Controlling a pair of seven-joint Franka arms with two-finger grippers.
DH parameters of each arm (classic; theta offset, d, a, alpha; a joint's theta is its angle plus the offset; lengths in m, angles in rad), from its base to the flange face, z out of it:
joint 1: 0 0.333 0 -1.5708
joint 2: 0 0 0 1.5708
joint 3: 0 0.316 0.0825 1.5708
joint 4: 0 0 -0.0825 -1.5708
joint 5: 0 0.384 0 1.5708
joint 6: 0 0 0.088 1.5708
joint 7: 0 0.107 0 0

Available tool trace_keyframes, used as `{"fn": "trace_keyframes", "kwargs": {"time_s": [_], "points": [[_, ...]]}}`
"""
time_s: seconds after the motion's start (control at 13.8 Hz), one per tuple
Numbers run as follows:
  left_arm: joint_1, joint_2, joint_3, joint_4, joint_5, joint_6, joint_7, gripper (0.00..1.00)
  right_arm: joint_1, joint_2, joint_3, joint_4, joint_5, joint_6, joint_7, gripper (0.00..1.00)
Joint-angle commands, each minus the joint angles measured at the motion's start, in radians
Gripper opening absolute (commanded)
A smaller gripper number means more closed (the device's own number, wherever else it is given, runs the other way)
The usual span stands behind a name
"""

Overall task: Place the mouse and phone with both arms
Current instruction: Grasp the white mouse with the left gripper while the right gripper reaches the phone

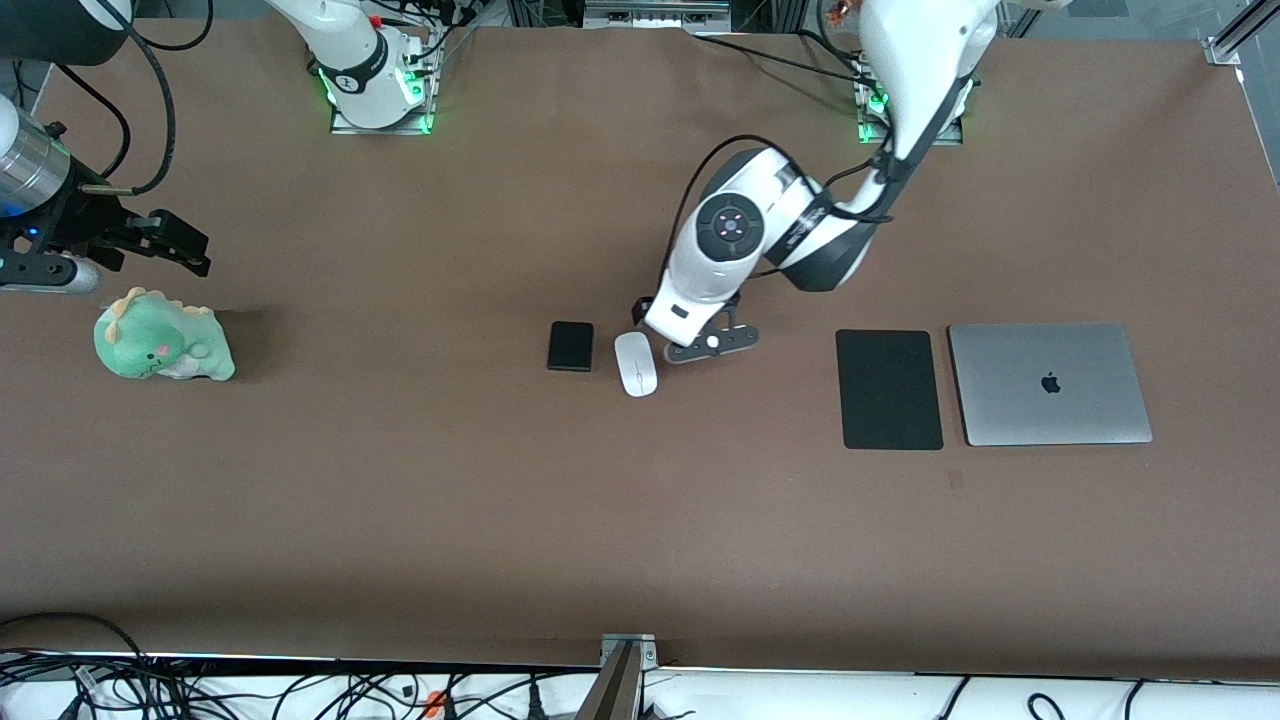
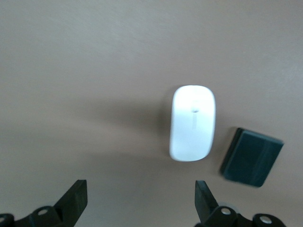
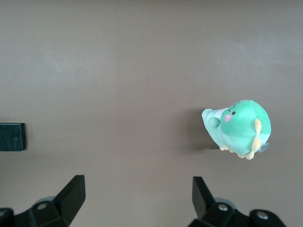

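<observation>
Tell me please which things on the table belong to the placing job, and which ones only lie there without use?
Belong to the job:
- mouse, on the table beside the phone
- phone
- left gripper, open, above the table near the mouse
- right gripper, open, above the plush toy

Only lying about:
- green plush toy
- black mat
- closed laptop, beside the mat

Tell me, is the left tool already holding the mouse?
No. In the left wrist view the left tool is open, and the mouse lies untouched on the table, apart from its fingers.
</observation>
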Motion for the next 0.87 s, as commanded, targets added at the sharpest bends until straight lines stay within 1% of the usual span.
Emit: {"fn": "trace_keyframes", "kwargs": {"time_s": [0.0, 0.07, 0.29, 0.36, 0.65, 0.8], "points": [[-0.043, 0.117, 0.03, 0.16, -0.001, -0.004, -0.049, 1.0, 0.001, -0.011, 0.009, -0.017, 0.022, -0.008, 0.002, 1.0], [-0.08, 0.134, 0.064, 0.167, -0.002, 0.0, -0.053, 1.0, 0.001, -0.011, 0.011, -0.018, 0.022, -0.009, 0.002, 1.0], [-0.236, 0.182, 0.197, 0.17, -0.004, 0.059, -0.119, 1.0, 0.017, 0.01, 0.011, -0.018, 0.022, -0.023, 0.008, 1.0], [-0.263, 0.197, 0.217, 0.176, -0.004, 0.079, -0.133, 1.0, 0.028, 0.019, 0.013, -0.02, 0.024, -0.02, 0.021, 1.0], [-0.275, 0.268, 0.222, 0.249, -0.005, 0.094, -0.164, 1.0, 0.062, 0.053, 0.025, -0.069, 0.06, 0.047, 0.143, 1.0], [-0.275, 0.292, 0.222, 0.279, -0.004, 0.094, -0.164, 1.0, 0.08, 0.061, 0.025, -0.115, 0.076, 0.113, 0.145, 1.0]]}}
